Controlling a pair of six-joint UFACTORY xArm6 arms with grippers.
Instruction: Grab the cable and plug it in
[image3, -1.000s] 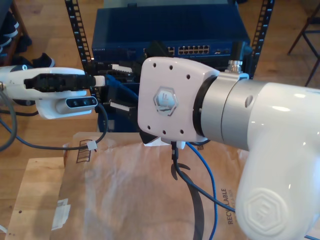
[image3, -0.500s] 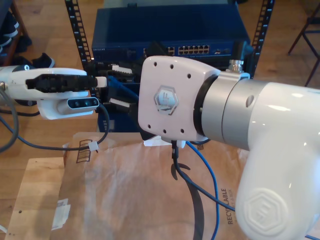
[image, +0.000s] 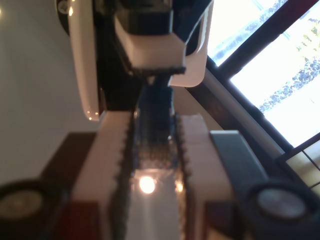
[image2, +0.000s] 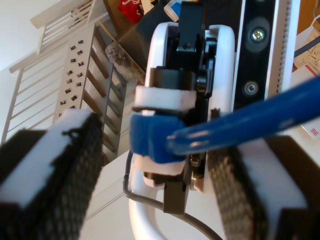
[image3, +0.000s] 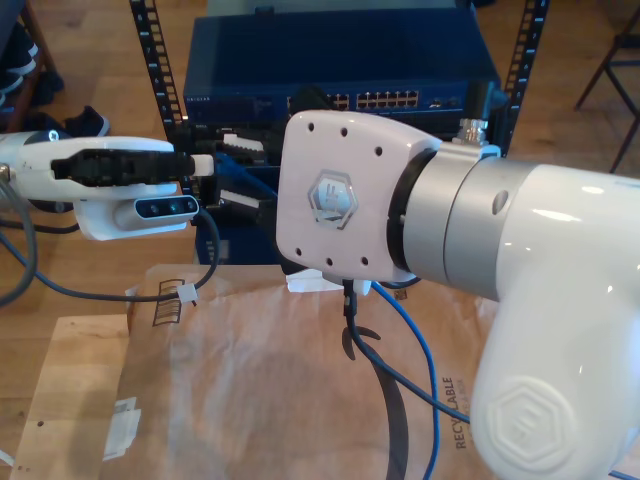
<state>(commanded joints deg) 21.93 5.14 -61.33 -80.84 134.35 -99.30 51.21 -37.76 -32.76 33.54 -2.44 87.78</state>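
Note:
The cable (image3: 243, 178) is bright blue; it runs from between the two grippers down across the brown paper. My first gripper (image3: 207, 163) comes in from the exterior view's left and is shut on the cable's blue plug (image2: 147, 137), white pads (image2: 165, 98) above and below it. In its own view the cable (image: 155, 140) sits between the close-set fingers of my first gripper (image: 154, 125). My second gripper (image2: 160, 150) is open, one wide finger on either side of the cable (image2: 250, 120), not touching it. Its large white wrist (image3: 340, 200) hides most of it in the exterior view.
A blue network switch (image3: 400, 100) with a row of ports sits in a rack (image3: 150, 60) just behind the grippers. Brown paper (image3: 250, 380) covers the table. A black arm cable (image3: 375, 370) hangs beside the blue one. Wooden floor lies around the rack.
The second arm's wrist and fingers have crept slightly upward. My first gripper stays put, still holding the plug.

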